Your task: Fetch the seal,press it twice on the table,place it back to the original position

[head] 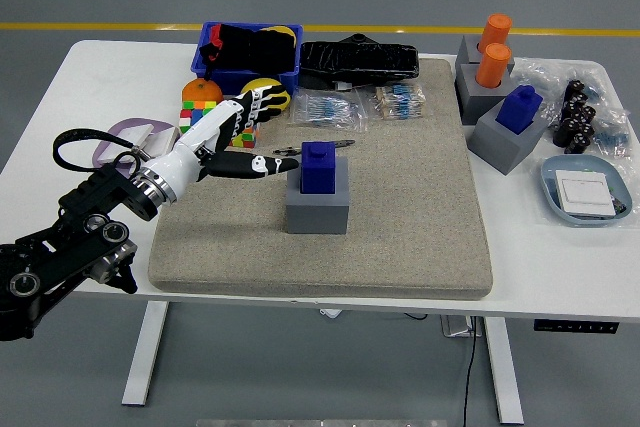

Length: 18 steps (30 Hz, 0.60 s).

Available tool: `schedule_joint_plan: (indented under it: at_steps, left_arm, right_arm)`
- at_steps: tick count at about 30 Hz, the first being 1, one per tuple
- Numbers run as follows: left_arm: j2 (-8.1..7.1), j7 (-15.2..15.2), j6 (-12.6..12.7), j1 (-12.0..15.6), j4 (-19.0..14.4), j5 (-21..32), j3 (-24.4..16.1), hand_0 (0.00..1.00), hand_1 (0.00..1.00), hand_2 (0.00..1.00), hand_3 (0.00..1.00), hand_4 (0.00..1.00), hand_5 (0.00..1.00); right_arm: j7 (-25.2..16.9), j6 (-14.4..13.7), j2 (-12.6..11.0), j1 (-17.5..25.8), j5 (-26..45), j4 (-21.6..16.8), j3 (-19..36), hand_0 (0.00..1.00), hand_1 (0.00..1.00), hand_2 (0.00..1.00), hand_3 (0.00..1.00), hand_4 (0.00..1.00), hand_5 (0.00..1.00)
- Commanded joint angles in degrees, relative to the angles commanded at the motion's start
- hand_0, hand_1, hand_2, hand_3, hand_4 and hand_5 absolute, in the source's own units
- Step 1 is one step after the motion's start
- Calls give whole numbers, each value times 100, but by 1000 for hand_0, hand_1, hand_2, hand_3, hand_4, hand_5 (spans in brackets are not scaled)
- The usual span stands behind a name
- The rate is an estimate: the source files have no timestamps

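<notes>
A blue seal (320, 166) stands upright in a grey block holder (317, 207) on the grey felt mat (400, 237), left of the mat's middle. My left hand (245, 137), white and black, reaches in from the lower left. Its fingers are spread open and hold nothing. The thumb tip (285, 164) points at the seal and stops just short of its left side. The right arm is out of view.
A second blue seal (519, 108) in a grey holder and two orange seals (493, 50) stand at the right. A blue bin (247, 55), orange, puzzle cube (199, 114), black tray, bagged parts, and a blue dish (586, 191) surround the mat.
</notes>
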<state>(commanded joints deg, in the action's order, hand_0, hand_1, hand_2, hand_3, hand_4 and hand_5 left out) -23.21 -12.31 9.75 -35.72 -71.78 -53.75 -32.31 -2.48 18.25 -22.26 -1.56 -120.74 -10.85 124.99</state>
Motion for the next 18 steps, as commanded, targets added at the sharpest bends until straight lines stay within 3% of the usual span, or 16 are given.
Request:
schedule_joint_plan:
  at_steps: [7,8,18]
  left_arm:
    - [209,-64,265,-115,205,-225,192,901,930,921,945,998,99]
    - [232,-74,308,-132,238,-251,208,899,927,918,938,998,2]
    - [354,-42,427,-248,488,-330,454,895,910,907,928,992,2]
  right_arm:
    - [0,5,11,-9,9,2,-23,910,810,809,801,975,697]
    - [-1,6,10,-8,8,3,-27,910,810,810,801,976,698]
    - [-9,15,-1,-6,33,2,-79,910,810,810,801,976,698]
